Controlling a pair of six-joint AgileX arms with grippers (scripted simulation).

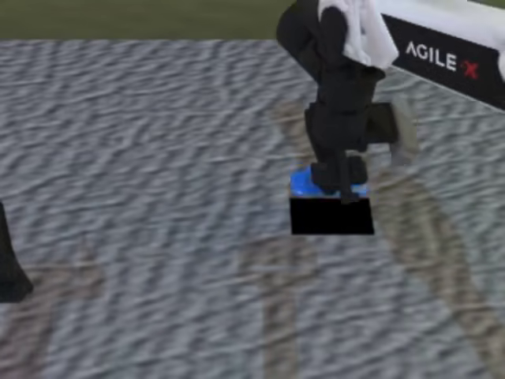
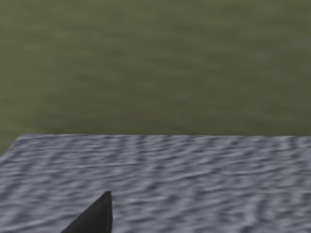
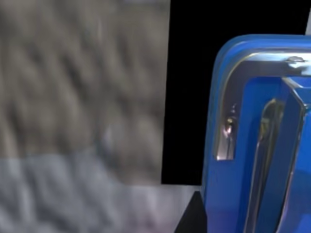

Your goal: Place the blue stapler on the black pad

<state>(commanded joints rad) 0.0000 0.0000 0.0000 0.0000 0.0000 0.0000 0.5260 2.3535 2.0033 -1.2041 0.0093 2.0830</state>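
The blue stapler (image 1: 302, 183) sits at the far edge of the black pad (image 1: 331, 218), mostly hidden under my right gripper (image 1: 339, 188), which comes straight down on it. In the right wrist view the stapler (image 3: 257, 145) fills the right side of the frame with its silvery strip showing. One dark fingertip (image 3: 193, 218) presses against its side, and the black pad (image 3: 189, 97) lies behind it. The gripper is shut on the stapler. My left gripper (image 1: 9, 276) stays parked at the table's left edge, open and holding nothing.
The grey rippled tabletop (image 1: 158, 158) spreads all around the pad. In the left wrist view only one fingertip (image 2: 97, 218) shows over the table, with an olive-green ground beyond the far edge.
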